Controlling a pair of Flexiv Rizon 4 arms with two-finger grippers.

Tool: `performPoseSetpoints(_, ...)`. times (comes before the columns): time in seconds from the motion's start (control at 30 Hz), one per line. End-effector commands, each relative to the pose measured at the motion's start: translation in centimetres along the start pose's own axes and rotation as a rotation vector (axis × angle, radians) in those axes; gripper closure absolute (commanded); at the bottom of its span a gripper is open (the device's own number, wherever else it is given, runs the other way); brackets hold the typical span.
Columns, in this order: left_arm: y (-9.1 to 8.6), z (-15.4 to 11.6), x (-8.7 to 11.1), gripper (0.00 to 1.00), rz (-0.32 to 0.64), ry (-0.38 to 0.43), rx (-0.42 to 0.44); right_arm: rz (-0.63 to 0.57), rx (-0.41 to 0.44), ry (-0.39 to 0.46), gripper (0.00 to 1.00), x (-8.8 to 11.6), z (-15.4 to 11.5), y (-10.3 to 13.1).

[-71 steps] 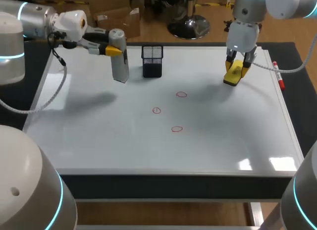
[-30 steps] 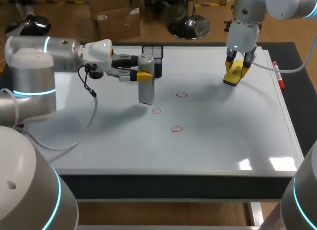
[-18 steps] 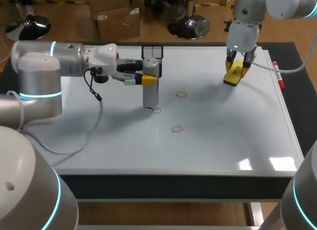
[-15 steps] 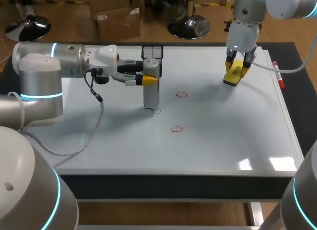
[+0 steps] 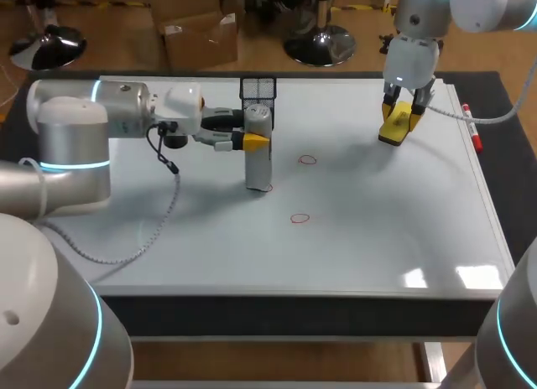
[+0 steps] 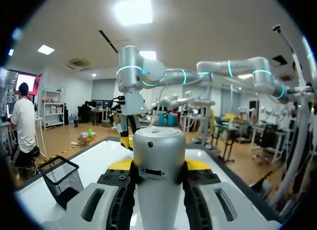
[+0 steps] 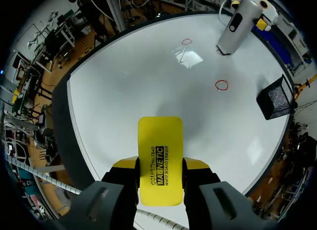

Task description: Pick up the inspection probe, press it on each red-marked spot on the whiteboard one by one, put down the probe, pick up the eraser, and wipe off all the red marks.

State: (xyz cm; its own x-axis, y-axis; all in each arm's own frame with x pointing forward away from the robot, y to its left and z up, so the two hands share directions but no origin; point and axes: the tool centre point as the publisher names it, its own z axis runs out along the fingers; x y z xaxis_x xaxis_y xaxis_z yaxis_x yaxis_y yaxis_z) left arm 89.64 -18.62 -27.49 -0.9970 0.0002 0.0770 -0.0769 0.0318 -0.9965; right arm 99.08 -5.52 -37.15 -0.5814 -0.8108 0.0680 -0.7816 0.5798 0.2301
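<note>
Just hauled the probe [image 5: 258, 154] over from beside the basket [image 5: 258, 104] and planted it on the middle red mark (hidden under its base now). Looks like spot one pressed, with the far red circle [image 5: 307, 160] and the near red circle [image 5: 299, 218] left. Pinching the probe near its top with the left claw [image 5: 253, 141]. Clamping the yellow eraser [image 5: 393, 133] in the right claw [image 5: 397, 117], over the whiteboard's [image 5: 377, 221] far right.

The left gripper [image 6: 159, 164] is gripping the upright silver inspection probe [image 6: 159, 150], its yellow-tipped jaws pressing on the cylinder from both sides. A black mesh basket [image 6: 60, 176] is standing on the whiteboard [image 6: 101, 158] beside the gripper. Ahead, past the probe, the right arm [image 6: 130, 86] is hanging down over the board's far end.
</note>
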Motion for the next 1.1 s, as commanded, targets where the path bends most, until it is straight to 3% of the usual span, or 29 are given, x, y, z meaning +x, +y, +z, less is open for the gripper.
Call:
performPoseSetpoints(0.03,0.1,0.2,-0.2,1.0,0.0,0.002,0.003,-0.001,0.002,0.002,1.0,0.0,-0.1,0.0)
performPoseSetpoints(0.67,0.4,0.6,-0.2,1.0,0.016,0.019,-0.009,-0.001,0.002,0.002,1.0,0.0,-0.1,0.0)
performPoseSetpoints(1.1,-0.7,-0.5,0.4,1.0,0.026,-0.011,-0.009,-0.001,0.002,0.002,1.0,0.0,-0.1,0.0)
